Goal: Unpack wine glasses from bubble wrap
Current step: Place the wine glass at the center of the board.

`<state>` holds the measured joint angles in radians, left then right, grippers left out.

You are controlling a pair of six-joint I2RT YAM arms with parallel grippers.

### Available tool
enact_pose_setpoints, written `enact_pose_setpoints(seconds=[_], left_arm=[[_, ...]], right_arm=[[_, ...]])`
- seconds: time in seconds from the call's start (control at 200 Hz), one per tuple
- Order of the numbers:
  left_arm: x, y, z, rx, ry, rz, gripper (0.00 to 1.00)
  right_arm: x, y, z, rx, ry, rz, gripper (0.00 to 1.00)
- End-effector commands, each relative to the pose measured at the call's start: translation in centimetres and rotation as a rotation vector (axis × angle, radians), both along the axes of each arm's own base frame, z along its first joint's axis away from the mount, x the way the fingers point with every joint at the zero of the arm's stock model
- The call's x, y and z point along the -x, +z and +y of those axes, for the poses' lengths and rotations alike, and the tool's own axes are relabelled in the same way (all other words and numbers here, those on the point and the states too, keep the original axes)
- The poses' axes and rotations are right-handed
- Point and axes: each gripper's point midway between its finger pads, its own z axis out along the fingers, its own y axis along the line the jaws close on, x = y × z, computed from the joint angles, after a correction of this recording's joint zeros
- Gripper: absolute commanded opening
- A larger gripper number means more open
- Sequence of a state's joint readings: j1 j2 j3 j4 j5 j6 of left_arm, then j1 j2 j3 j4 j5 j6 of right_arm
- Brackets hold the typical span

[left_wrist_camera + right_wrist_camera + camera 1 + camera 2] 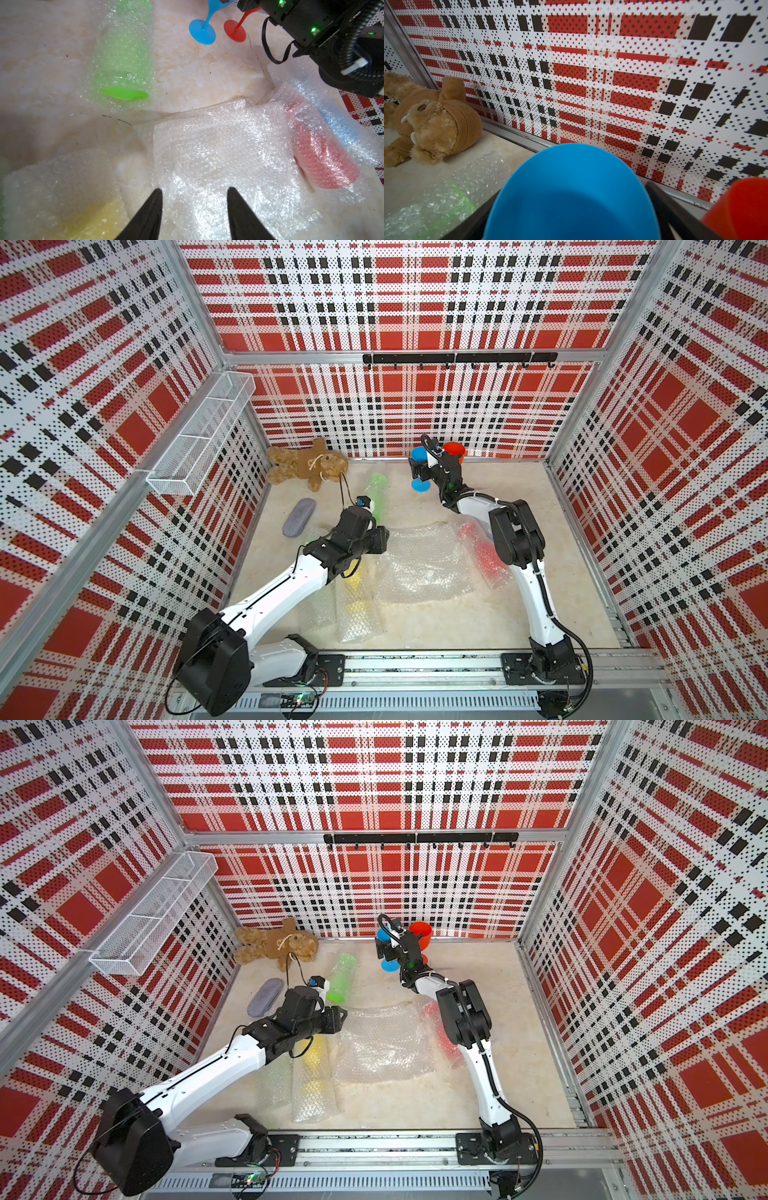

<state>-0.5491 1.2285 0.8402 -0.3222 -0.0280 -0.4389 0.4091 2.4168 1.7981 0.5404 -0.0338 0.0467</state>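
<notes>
At far middle, by the back wall, right gripper (417, 470) straddles the bowl of an unwrapped blue goblet (571, 197), one finger on each side. Can't tell if they press it or stand just off. Its foot sits on the table (457, 622). Unwrapped red goblet (454, 450) stands just right of it. Left gripper (194, 195) is centre-left, fingers apart, nothing between them, over the left edge of a loose bubble wrap sheet (218, 149) lying flat mid-table. Green goblet (122, 52), rolled in wrap, lies far-left of the sheet. Wrapped red goblet (320, 155) lies right of the sheet, wrapped yellow goblet (87, 220) near-left. Teddy bear (307, 464) is in the far-left corner, grey pouch (298, 517) near it.
</notes>
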Motion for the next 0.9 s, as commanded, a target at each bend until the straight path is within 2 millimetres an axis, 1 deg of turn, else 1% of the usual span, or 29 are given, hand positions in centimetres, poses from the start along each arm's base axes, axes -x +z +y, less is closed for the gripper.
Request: enact_pose_setpoints(seconds=[0.0,0.125,0.21,0.281,0.341,0.356,0.406,0.411,0.441,0.481,0.541,0.601,0.666,0.696,0.757,0.792,0.832,0.892,0.897], left_arm=[[-0.5,0.6,0.3,-0.004,0.007,-0.032,0.53],[-0.6,0.6,0.5,-0.006,0.015,-0.034,0.53],[-0.6,0.6,0.7,-0.013,0.024,-0.037,0.53],[-0.7,0.6,0.9,-0.019,0.032,-0.039,0.53],[-0.8,0.7,1.2,-0.022,0.041,-0.042,0.53],[-0.8,0.7,1.2,-0.022,0.043,-0.044,0.53],[-1.0,0.8,1.4,-0.024,0.055,-0.048,0.53],[-1.0,0.8,1.4,-0.025,0.055,-0.048,0.53],[-1.1,0.9,1.7,-0.029,0.069,-0.052,0.54],[-1.3,0.9,2.1,-0.038,0.088,-0.054,0.54],[-1.5,1.0,2.7,-0.052,0.114,-0.058,0.56],[-1.7,1.2,3.4,-0.062,0.147,-0.059,0.57],[-1.9,1.4,3.9,-0.074,0.175,-0.054,0.58],[-2.0,1.7,4.2,-0.074,0.189,-0.056,0.59],[-2.3,2.1,4.8,-0.071,0.220,-0.056,0.62],[-2.5,2.4,5.1,-0.060,0.234,-0.057,0.63],[-2.7,2.8,5.5,-0.047,0.253,-0.056,0.64],[-3.1,3.1,6.0,-0.011,0.271,-0.045,0.66],[-3.1,3.1,6.1,-0.009,0.272,-0.044,0.66]], right_arm=[[0.7,5.9,-0.5,-0.041,0.013,-0.095,0.99],[1.1,8.3,-0.5,-0.043,0.019,-0.130,1.00],[1.2,10.6,-0.9,-0.040,0.013,-0.158,1.00],[1.7,13.2,-1.4,-0.049,0.009,-0.194,1.00],[2.5,15.5,-1.7,-0.062,0.011,-0.221,1.00],[2.6,15.8,-1.8,-0.062,0.010,-0.224,1.00],[3.7,17.9,-2.3,-0.081,-0.005,-0.248,1.00],[3.7,17.9,-2.4,-0.081,-0.008,-0.246,1.00],[4.5,19.1,-2.7,-0.091,-0.024,-0.258,1.00],[5.6,20.1,-3.0,-0.090,-0.049,-0.259,1.00],[7.4,20.9,-3.1,-0.053,-0.096,-0.230,1.00],[9.8,20.8,-2.7,0.034,-0.141,-0.198,1.00],[12.4,20.5,-3.6,0.124,-0.287,-0.157,1.00],[13.5,20.5,-4.3,0.149,-0.369,-0.134,1.00],[16.0,20.1,-5.0,0.168,-0.438,-0.060,1.00],[17.3,19.6,-5.1,0.184,-0.427,-0.009,1.00],[19.0,18.9,-4.5,0.187,-0.353,0.047,1.00],[21.6,19.1,-5.0,0.038,-0.295,0.065,1.00],[21.7,18.7,-4.9,0.034,-0.284,0.072,1.00]])
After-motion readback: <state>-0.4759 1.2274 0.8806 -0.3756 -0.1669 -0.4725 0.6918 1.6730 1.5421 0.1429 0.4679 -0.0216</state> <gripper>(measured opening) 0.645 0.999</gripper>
